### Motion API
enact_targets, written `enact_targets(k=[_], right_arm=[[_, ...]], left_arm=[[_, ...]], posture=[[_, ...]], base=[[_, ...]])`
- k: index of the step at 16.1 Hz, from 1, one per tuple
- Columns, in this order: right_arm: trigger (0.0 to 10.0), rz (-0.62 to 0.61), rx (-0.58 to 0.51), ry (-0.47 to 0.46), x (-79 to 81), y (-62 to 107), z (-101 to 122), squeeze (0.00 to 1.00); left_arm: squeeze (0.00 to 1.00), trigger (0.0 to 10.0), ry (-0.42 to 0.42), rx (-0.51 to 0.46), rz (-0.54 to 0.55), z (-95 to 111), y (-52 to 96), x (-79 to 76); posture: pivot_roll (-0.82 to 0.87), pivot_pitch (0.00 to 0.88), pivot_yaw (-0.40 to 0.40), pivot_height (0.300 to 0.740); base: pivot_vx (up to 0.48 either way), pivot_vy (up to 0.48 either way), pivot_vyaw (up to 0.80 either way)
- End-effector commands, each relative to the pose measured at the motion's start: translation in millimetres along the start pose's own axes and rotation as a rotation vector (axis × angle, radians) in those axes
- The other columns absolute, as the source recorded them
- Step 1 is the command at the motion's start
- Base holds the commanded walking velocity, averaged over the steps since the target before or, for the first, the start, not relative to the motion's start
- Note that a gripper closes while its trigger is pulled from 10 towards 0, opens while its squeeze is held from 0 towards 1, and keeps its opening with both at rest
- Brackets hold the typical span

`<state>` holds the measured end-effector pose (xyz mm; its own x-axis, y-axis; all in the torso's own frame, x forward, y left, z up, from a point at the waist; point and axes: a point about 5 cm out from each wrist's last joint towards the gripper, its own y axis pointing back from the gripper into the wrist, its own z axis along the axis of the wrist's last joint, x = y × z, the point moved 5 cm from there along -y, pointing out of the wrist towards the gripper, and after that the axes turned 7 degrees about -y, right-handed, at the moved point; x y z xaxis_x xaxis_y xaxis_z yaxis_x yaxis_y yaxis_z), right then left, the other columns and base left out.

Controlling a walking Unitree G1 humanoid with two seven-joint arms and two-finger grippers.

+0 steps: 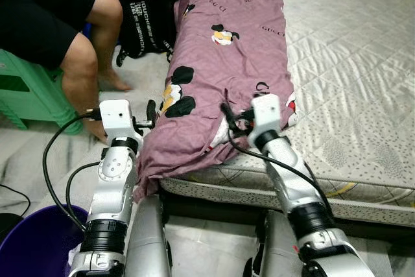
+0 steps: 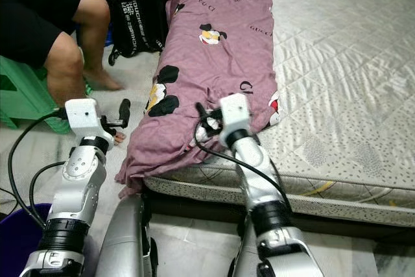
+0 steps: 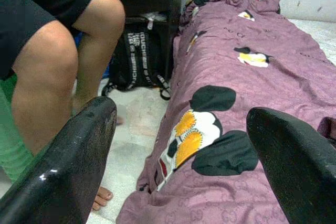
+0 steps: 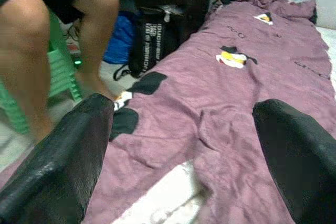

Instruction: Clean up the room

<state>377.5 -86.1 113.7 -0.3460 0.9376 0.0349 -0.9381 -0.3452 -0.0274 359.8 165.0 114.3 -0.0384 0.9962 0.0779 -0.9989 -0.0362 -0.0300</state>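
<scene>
A mauve quilt with cartoon prints lies lengthwise along the left side of a bare quilted mattress. Its near end hangs over the mattress corner. My left gripper is at the quilt's near left edge, beside the overhang. In the left wrist view its fingers are spread wide and hold nothing. My right gripper hovers over the quilt's near end, close to a white patch. It is open too, with its fingers apart above the fabric.
A person sits on a green stool at the left, bare legs close to my left arm. A black backpack leans by the bed. A purple bucket stands on the floor at the lower left.
</scene>
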Motion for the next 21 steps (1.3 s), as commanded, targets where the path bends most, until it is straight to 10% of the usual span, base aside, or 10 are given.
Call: enact_targets(k=[1,16,17,18,21], right_arm=[[10.0,-0.007,-0.012,-0.008,-0.8,-3.5,2.8,0.00],[10.0,-0.130,0.260,0.093,-3.4,-34.1,-35.1,0.00],[8.3,-0.165,0.279,0.098,-5.8,-33.4,-38.6,0.00],[0.0,-0.238,0.309,0.095,-12.7,-30.6,-43.8,0.00],[0.0,-0.346,0.318,0.061,-25.8,-27.3,-44.8,0.00]], left_arm=[[0.00,10.0,0.002,0.001,0.010,1.9,2.4,5.5],[0.00,10.0,-0.023,0.109,-0.006,-14.2,43.2,1.4],[0.00,10.0,-0.025,0.111,-0.007,-12.9,42.7,1.6],[0.00,10.0,-0.029,0.114,-0.007,-11.6,42.7,2.9],[0.00,10.0,-0.032,0.122,-0.011,-11.5,40.4,1.4]], posture=[[0.05,0.100,0.001,0.555],[0.18,0.226,-0.004,0.546],[0.18,0.226,-0.004,0.546],[0.19,0.230,0.002,0.546],[0.18,0.220,0.014,0.546]], base=[[0.000,0.000,0.00],[0.000,0.000,0.00],[0.000,0.000,0.00],[0.000,0.000,0.00],[0.000,0.000,0.00]])
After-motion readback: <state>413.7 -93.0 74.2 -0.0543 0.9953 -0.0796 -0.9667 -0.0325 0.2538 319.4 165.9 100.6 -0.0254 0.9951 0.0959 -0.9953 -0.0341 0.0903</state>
